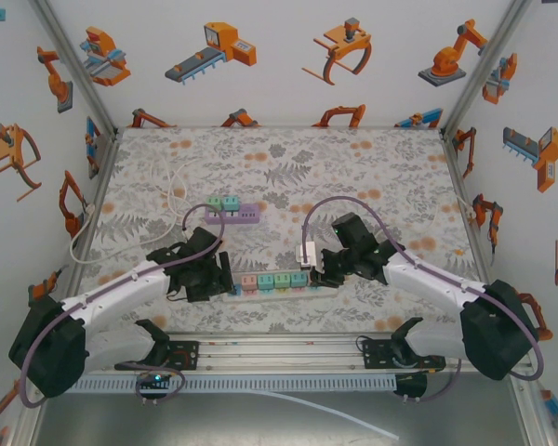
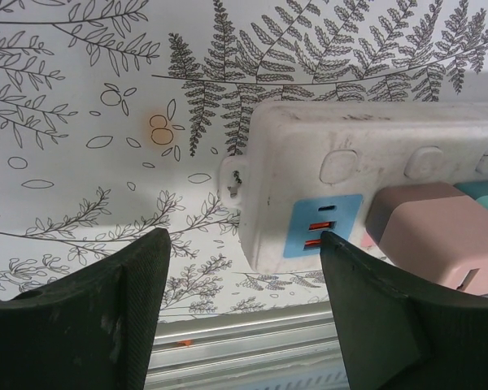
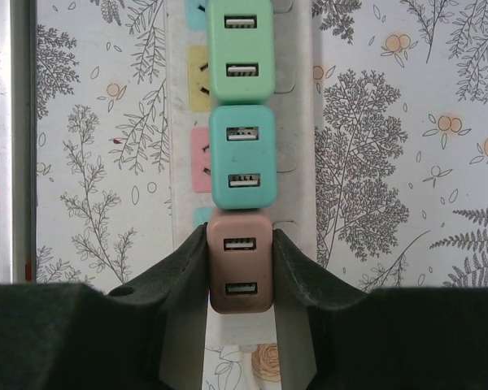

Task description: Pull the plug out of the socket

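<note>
- Right gripper (image 3: 240,238) is almost shut. Its two fingers (image 3: 185,270) press on both sides of the brown plug (image 3: 241,280), so it has hold of that plug.
- That plug sits right between the fingertips. It is at the end of the white power strip (image 3: 297,106) closest to this gripper.
- From the gripper, the strip runs straight ahead and away. A teal plug (image 3: 241,158) comes just past the brown one, then a green plug (image 3: 240,49) farther off.
- The brown plug sticks up out of the strip, toward the wrist camera. So I think the pull has to go straight up off the strip, not along it.
- Left gripper (image 2: 244,248) is partly open and holds nothing. The other end of the strip lies just in front of it, between its fingers and closer to its right one.
- I think the left gripper may need to hold the strip down, or the strip could lift up with the plug.
- The right arm is the one on the plug, so it is the one to pull.
</note>
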Motion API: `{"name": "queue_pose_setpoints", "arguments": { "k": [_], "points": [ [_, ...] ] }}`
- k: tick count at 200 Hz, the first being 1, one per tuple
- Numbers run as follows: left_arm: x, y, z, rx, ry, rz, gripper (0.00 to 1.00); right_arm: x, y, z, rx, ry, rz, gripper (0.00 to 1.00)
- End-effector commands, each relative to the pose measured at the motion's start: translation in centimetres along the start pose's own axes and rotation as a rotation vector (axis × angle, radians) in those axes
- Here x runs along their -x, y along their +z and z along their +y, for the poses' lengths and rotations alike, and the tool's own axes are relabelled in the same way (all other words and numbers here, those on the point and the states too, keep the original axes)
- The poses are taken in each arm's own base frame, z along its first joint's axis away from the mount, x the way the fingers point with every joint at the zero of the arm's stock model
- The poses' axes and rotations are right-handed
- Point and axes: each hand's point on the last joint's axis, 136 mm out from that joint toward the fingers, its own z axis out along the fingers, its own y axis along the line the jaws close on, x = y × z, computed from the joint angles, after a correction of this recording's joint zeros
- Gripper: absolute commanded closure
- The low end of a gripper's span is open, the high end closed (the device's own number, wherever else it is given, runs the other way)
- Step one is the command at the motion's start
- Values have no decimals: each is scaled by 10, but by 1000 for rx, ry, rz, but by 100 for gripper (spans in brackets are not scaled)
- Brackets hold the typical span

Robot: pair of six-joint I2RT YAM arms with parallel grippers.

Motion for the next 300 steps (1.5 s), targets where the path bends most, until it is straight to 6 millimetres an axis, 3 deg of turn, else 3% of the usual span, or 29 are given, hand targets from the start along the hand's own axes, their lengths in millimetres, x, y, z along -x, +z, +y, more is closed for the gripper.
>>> {"name": "queue_pose_setpoints", "arguments": {
  "k": [1, 31, 59, 98, 131, 175, 214, 261, 300],
  "points": [
    [-7, 8, 38, 181, -13, 3, 32, 34, -7, -5, 14, -9, -122, 77],
    [-8, 10, 40, 196, -17, 4, 33, 34, -8, -8, -6, -13, -124, 79],
    [-9, 12, 42, 205, -21, 8, 34, 11, -5, -7, -22, -46, 18, 82],
    [-6, 9, 40, 211, -22, -8, 34, 26, -13, -3, -41, -76, -65, 82],
    [-3, 7, 40, 223, -16, -23, 34, 17, -16, 0, -60, -57, -30, 82],
    [9, -5, 28, 186, 9, -80, 34, 27, -27, 3, -81, -70, -58, 82],
    [31, -39, -2, 31, 41, -195, 32, 58, -49, -9, -180, -26, -167, 82],
    [55, -102, -65, -316, 162, -347, 29, 113, -83, -63, -384, 305, -475, 81],
    [61, -157, -111, -557, 296, -420, 26, 98, -90, -122, -460, 810, -559, 82]
  ]
}}
